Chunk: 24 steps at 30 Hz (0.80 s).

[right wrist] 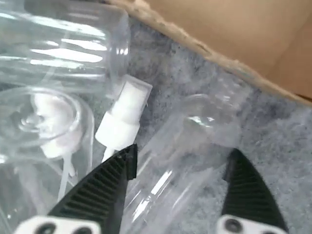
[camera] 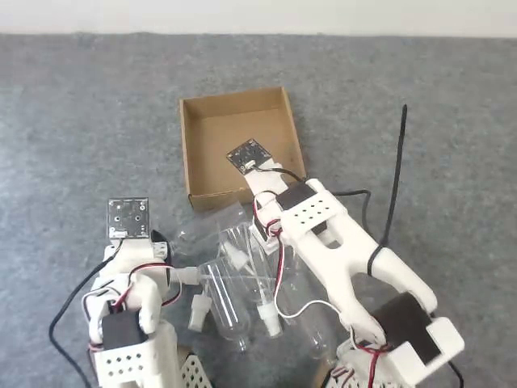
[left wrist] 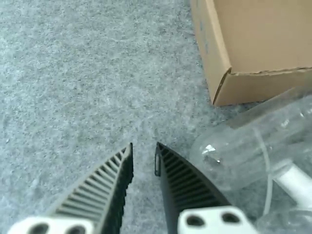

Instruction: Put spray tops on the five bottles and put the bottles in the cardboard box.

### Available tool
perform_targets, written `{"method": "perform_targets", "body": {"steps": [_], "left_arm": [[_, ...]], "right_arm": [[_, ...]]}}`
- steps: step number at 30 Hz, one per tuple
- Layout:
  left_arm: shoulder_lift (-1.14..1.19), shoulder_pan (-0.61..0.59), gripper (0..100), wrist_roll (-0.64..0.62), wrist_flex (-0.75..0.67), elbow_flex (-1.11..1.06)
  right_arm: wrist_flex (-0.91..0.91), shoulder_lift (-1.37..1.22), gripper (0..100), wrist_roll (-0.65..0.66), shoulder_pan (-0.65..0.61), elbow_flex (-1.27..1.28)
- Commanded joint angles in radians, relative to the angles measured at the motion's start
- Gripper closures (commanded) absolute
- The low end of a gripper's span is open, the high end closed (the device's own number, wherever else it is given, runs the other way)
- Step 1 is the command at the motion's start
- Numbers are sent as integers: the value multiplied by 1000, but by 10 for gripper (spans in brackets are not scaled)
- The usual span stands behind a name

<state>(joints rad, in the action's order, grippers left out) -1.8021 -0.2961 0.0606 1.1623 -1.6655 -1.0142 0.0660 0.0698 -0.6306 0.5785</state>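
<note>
From above, you see the box on the carpet, with the bottles clustered just before it and the right arm stretched over them. In your left wrist view, the left gripper is barely ajar and holds nothing, near the box's corner. In your right wrist view, the right gripper gapes wide astride a capless bottle, gripping nothing, with a spray top just beside it.
</note>
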Motion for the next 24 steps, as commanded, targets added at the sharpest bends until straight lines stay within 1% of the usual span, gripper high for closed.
{"method": "perform_targets", "body": {"steps": [1,3,8,14,24], "left_arm": [[-17,-6,923,8,-28,45],[-17,-6,923,8,-28,45],[-17,-6,923,8,-28,45],[-17,-6,923,8,-28,45],[-17,-6,923,8,-28,45]], "right_arm": [[-4,4,898,3,2,-43],[-5,4,935,3,12,-43],[-27,5,936,54,54,-54],[-134,5,937,120,110,-130],[-213,5,938,267,231,-146]]}}
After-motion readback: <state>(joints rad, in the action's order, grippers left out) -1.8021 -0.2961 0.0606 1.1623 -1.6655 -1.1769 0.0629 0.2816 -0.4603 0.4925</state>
